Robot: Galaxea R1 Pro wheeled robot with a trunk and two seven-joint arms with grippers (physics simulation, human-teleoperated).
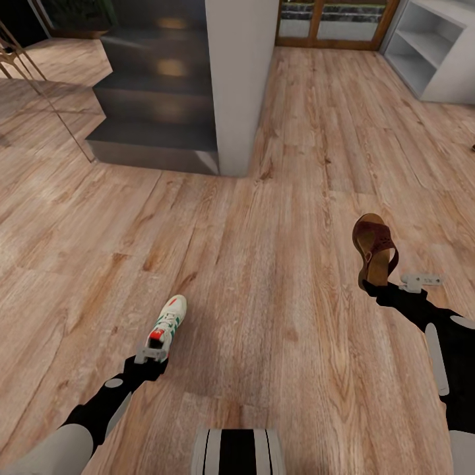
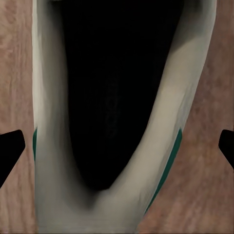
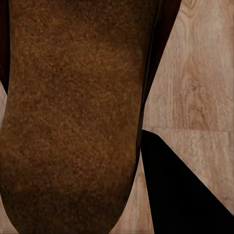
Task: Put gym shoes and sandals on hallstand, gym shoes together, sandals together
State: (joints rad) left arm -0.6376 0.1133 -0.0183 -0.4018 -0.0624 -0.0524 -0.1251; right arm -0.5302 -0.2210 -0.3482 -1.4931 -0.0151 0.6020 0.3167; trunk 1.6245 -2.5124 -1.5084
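A white gym shoe (image 1: 168, 323) with green stripes and a red heel patch stands on the corridor floor (image 1: 264, 277), toe pointing away, with my left gripper (image 1: 155, 356) open around its heel. The left wrist view looks down into the shoe's dark opening (image 2: 112, 97), one black fingertip (image 2: 9, 151) on each side. My right gripper (image 1: 379, 287) is shut on a dark brown sandal (image 1: 374, 245), held upright on its heel end. Its tan footbed (image 3: 73, 112) shows close up beside a black finger (image 3: 180, 190). The pale-grey hallstand (image 1: 429, 46) stands at the far right.
Dark grey stairs (image 1: 158, 99) and a white pillar (image 1: 241, 79) stand ahead to the left. A wood-framed glass door (image 1: 330, 23) closes the far end. Open floor lies between the pillar and the hallstand. A small dark thing (image 1: 473, 147) is cut by the right edge.
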